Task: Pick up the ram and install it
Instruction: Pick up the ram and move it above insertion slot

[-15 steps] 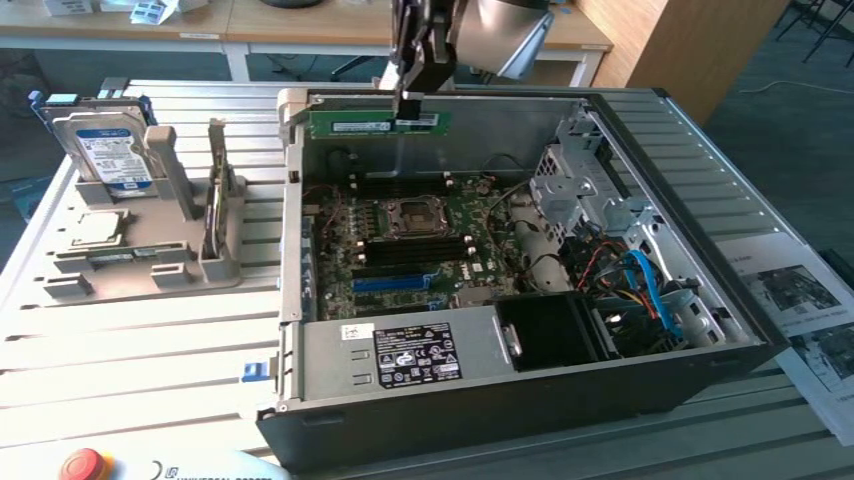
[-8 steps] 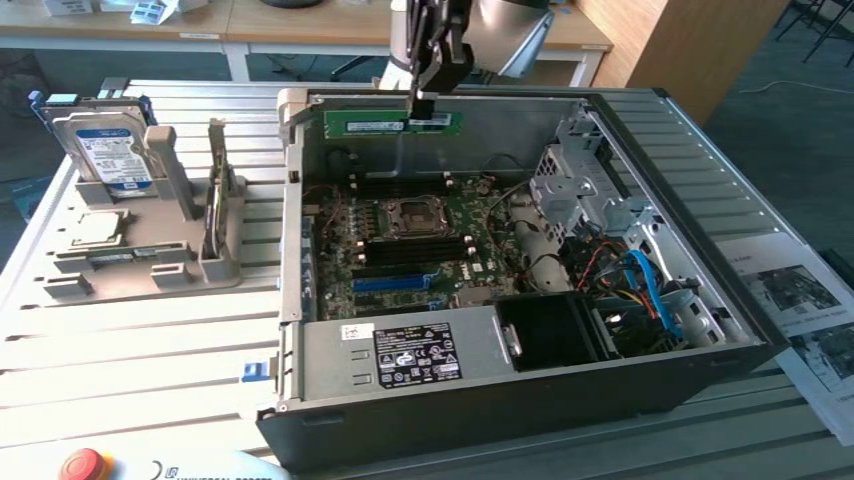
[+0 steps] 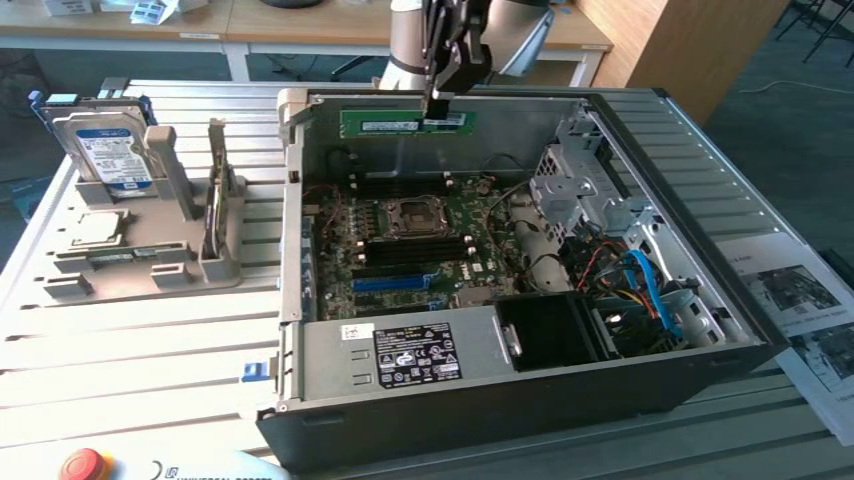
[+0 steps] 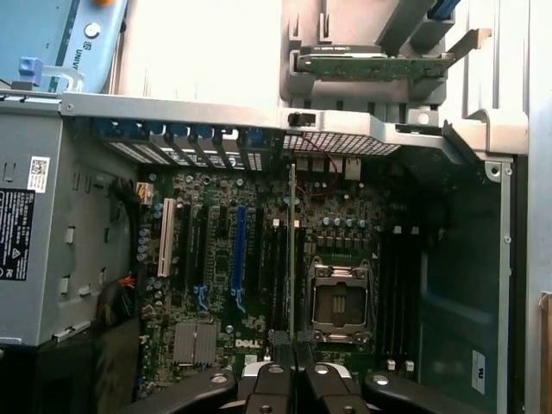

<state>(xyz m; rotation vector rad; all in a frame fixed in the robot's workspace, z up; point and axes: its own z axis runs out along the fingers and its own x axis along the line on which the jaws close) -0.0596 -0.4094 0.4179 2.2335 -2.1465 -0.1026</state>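
The ram point(image 3: 400, 123) is a long green stick with a white label. It hangs level above the open computer case point(image 3: 747, 330), close to the far wall. My gripper point(image 3: 437, 112) is shut on its end toward the exterior view's right. In the wrist view the ram point(image 4: 292, 250) appears edge-on as a thin line running away from the gripper point(image 4: 293, 352). It lies over the motherboard point(image 4: 198, 285), between the black memory slots point(image 4: 272, 267) and the processor socket point(image 4: 336, 302). The ram is well above the board and touches nothing.
A grey fixture point(image 3: 134, 265) at the exterior view's left holds a hard drive point(image 3: 107, 145) and a silver processor chip point(image 3: 94, 228). Inside the case are a power supply point(image 3: 400, 355), a drive cage point(image 3: 581, 185), blue cables point(image 3: 654, 290) and a blue slot point(image 3: 394, 283). A red stop button point(image 3: 83, 465) sits near the front.
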